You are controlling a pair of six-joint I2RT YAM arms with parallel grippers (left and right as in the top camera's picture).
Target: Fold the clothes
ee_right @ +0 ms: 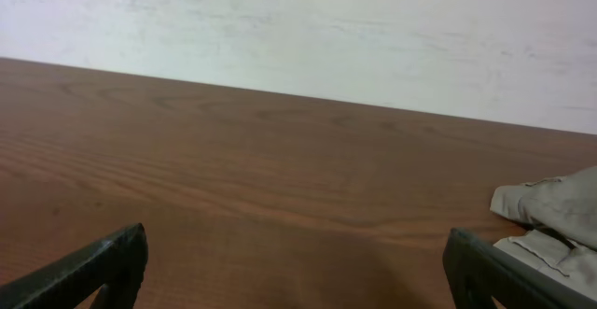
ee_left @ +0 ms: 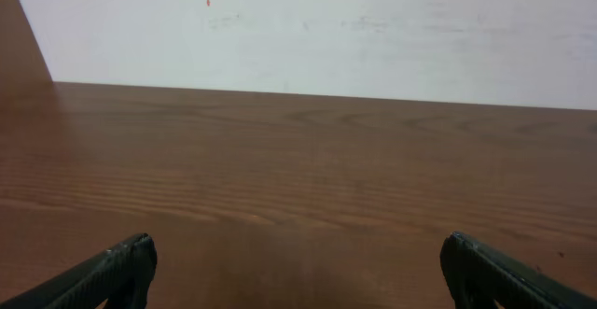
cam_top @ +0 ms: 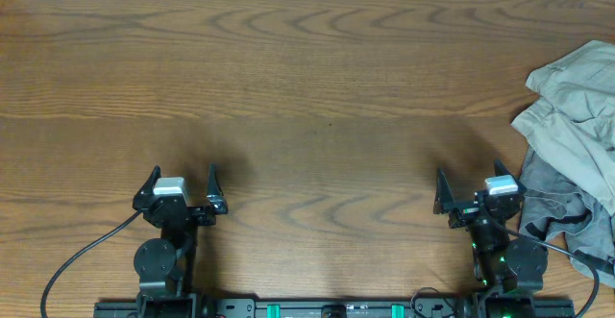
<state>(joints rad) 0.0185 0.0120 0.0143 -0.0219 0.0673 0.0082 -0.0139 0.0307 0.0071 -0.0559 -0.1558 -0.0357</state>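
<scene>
Both arms sit at my near edge of the table (cam_top: 307, 68). L gripper (cam_top: 183, 170) is on the left side, R gripper (cam_top: 469, 170) on the right, well apart from each other. Both jaws are spread wide and released, with nothing between the fingers. The L wrist cam confirms it: L gripper (ee_left: 297, 253) has only bare wood between its two black tips, and a white wall (ee_left: 326, 29) sits beyond the far edge. R wrist cam shows the same for the R gripper (ee_right: 297, 239), tips wide apart over wood.

The clothes are bunched at the table's right edge, partly cut off by the overhead frame. The khaki shorts (cam_top: 577, 107) lie crumpled on top and further back, unfolded. A grey garment (cam_top: 557, 207) is nearer me, partly under the shorts and just beside the R arm's wrist, though I can't tell if they touch. In the R wrist cam a corner of the shorts (ee_right: 560, 206) pokes in at the right, beyond the right finger. A black cable (cam_top: 77, 256) trails off the L gripper.
</scene>
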